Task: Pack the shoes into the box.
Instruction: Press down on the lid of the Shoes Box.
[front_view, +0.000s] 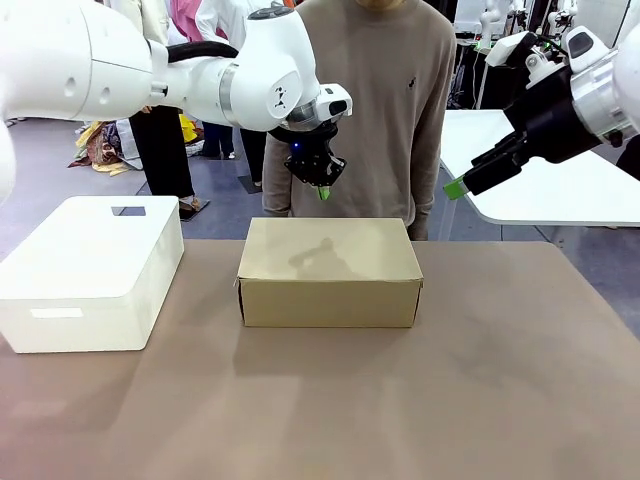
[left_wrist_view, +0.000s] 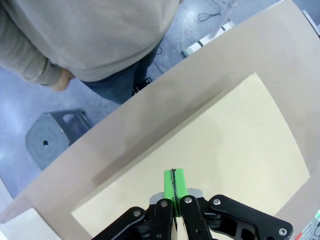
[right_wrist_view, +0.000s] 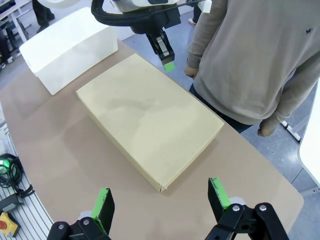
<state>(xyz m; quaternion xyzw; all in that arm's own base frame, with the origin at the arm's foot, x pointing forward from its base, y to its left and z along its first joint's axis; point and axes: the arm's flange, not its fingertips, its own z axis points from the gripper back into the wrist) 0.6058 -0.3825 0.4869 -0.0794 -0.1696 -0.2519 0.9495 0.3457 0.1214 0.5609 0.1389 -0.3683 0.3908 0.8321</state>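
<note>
The tan cardboard box (front_view: 329, 270) stands in the middle of the table with its lid down flat; it also shows as the box (left_wrist_view: 210, 165) and the box (right_wrist_view: 147, 120). The shoes are out of view. My left gripper (front_view: 322, 190) hangs shut and empty above the box's far edge, its green pads pressed together in the left wrist view (left_wrist_view: 174, 184). My right gripper (front_view: 455, 187) is raised at the far right, well off the box. In the right wrist view it stands open (right_wrist_view: 162, 202) clear of the box's near end.
A white plastic bin (front_view: 88, 270) with no lid on stands at the table's left. A person (front_view: 375, 110) in a beige sweater stands at the far edge behind the box, hands at their sides. A white table (front_view: 560, 180) lies at the far right.
</note>
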